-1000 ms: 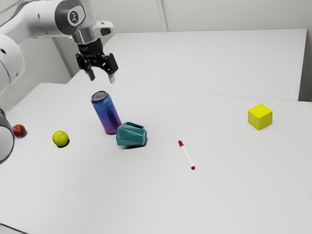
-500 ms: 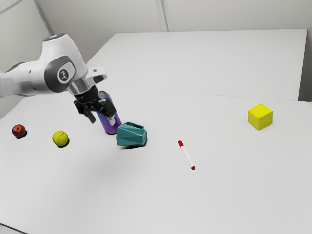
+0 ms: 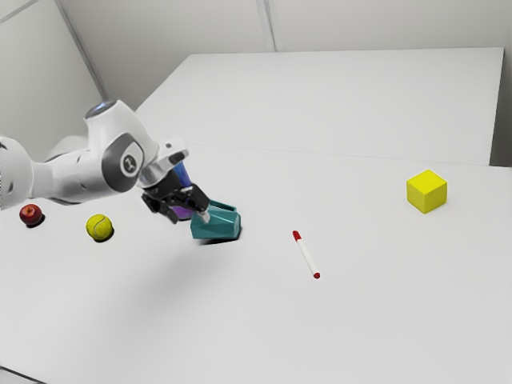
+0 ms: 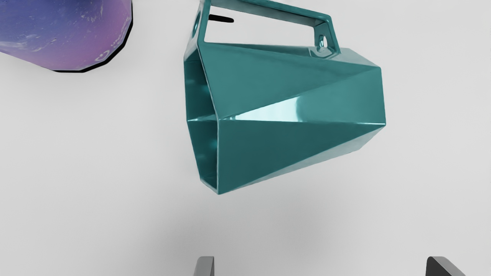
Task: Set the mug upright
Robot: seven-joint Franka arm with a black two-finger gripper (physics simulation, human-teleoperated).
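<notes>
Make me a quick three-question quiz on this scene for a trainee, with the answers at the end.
1. True or false: the mug lies on its side.
2. Which of these is nearest to the mug?
A) yellow cube
B) purple-blue can
C) apple
3. Fill in the blank, with "open" or "shut": the fingers of the gripper are ____.

Key: 1. True; 2. B; 3. open

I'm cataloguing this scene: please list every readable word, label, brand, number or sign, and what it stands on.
No text can be read for certain.
Arm: pale mark on a dark disc, too small to read.
Can: pale marks near its base, too small to read.
Mug, marker, cube, ball, apple: no lettering seen.
</notes>
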